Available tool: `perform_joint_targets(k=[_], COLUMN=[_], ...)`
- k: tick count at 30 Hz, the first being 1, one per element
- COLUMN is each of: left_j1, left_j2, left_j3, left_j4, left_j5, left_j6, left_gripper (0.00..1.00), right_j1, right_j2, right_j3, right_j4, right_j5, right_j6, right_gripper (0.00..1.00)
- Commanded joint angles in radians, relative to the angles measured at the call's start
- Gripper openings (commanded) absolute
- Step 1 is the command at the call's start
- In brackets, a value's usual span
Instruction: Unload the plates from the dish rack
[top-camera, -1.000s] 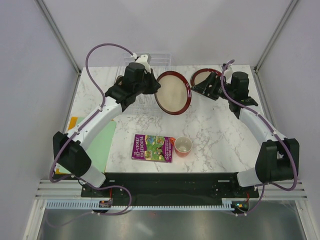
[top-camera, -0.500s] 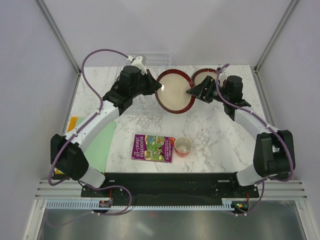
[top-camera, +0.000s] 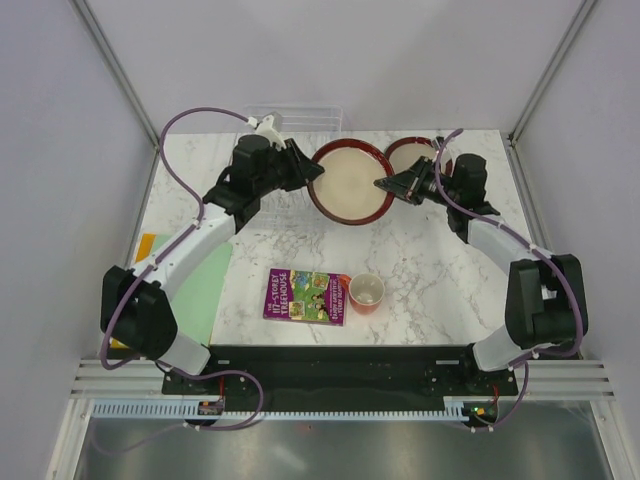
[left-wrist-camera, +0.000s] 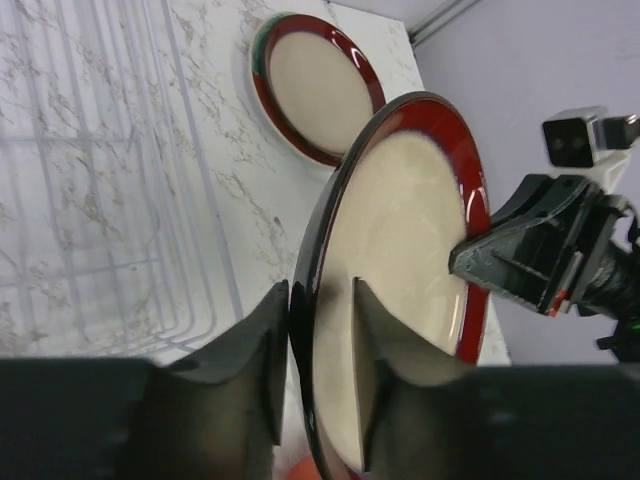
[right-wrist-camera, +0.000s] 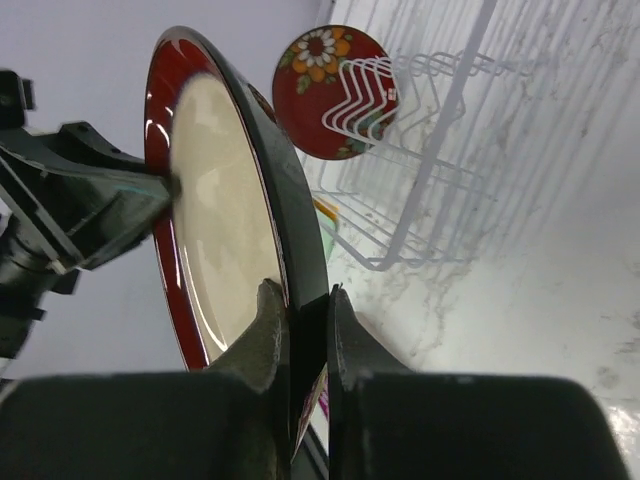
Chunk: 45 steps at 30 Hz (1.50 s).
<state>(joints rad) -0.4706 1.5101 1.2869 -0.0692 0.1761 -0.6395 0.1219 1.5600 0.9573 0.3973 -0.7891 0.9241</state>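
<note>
A large cream-centred plate (top-camera: 350, 182) with a dark red rim hangs tilted above the table between both grippers. My right gripper (top-camera: 385, 187) is shut on its right rim (right-wrist-camera: 300, 230), fingers pinching the edge. My left gripper (left-wrist-camera: 320, 300) straddles the opposite rim with its jaws parted; one finger lies against the plate's back, and a gap shows on the cream side. A second red-rimmed plate (top-camera: 412, 155) lies flat on the table behind. A small red flowered plate (right-wrist-camera: 335, 90) stands in the clear dish rack (top-camera: 300, 118), whose ribs (left-wrist-camera: 100, 200) sit under my left arm.
A colourful book (top-camera: 307, 296) and an orange cup (top-camera: 366, 292) lie on the marble near the front. A green mat (top-camera: 205, 285) covers the front left. Grey walls close in the back and sides.
The right gripper has come in and shut on the plate's right rim. The left jaws have parted from their grip. The plate has shifted slightly right and back.
</note>
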Motion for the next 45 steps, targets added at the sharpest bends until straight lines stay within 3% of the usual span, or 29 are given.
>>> perform_joint_targets(k=[1, 2, 3, 7, 17, 23, 30, 40, 42, 43, 44, 45], left_j1=[0.018, 0.024, 0.038, 0.065, 0.073, 0.075, 0.075, 0.079, 0.079, 0.079, 0.079, 0.081], left_j2=[-0.073, -0.074, -0.076, -0.08, -0.145, -0.151, -0.13, -0.096, -0.094, -0.093, -0.094, -0.096], left_j3=[0.017, 0.011, 0.006, 0.011, 0.009, -0.011, -0.027, -0.041, -0.041, -0.041, -0.041, -0.043], left_j4=[0.18, 0.172, 0.164, 0.079, -0.024, -0.037, -0.04, -0.026, -0.026, -0.026, -0.026, -0.027], left_j5=[0.056, 0.056, 0.053, -0.006, -0.266, -0.441, -0.526, -0.561, -0.566, -0.567, -0.566, -0.566], left_j6=[-0.016, -0.005, 0.018, 0.11, 0.339, 0.498, 0.578, 0.606, 0.607, 0.606, 0.603, 0.603], left_gripper=[0.47, 0.53, 0.78, 0.94, 0.98, 0.98, 0.98, 0.99, 0.99, 0.99, 0.99, 0.98], right_j1=[0.018, 0.015, 0.004, -0.06, -0.235, -0.291, -0.312, -0.334, -0.335, -0.335, -0.337, -0.337], right_j2=[-0.069, -0.074, -0.083, -0.069, 0.156, 0.346, 0.561, 0.698, 0.713, 0.713, 0.712, 0.706], right_j3=[0.069, 0.083, 0.113, 0.191, 0.489, 0.612, 0.75, 0.862, 0.854, 0.851, 0.836, 0.824], right_j4=[-0.121, -0.147, -0.197, -0.274, -0.423, -0.411, -0.356, -0.356, -0.365, -0.37, -0.373, -0.373], right_j5=[0.119, 0.135, 0.157, 0.224, 0.3, 0.303, 0.261, 0.22, 0.209, 0.206, 0.205, 0.203], right_j6=[-0.175, -0.189, -0.215, -0.237, -0.298, -0.278, -0.246, -0.192, -0.188, -0.188, -0.192, -0.198], right_gripper=[0.0, 0.0, 0.0, 0.0, 0.0, 0.0, 0.0, 0.0, 0.06, 0.14, 0.3, 0.35])
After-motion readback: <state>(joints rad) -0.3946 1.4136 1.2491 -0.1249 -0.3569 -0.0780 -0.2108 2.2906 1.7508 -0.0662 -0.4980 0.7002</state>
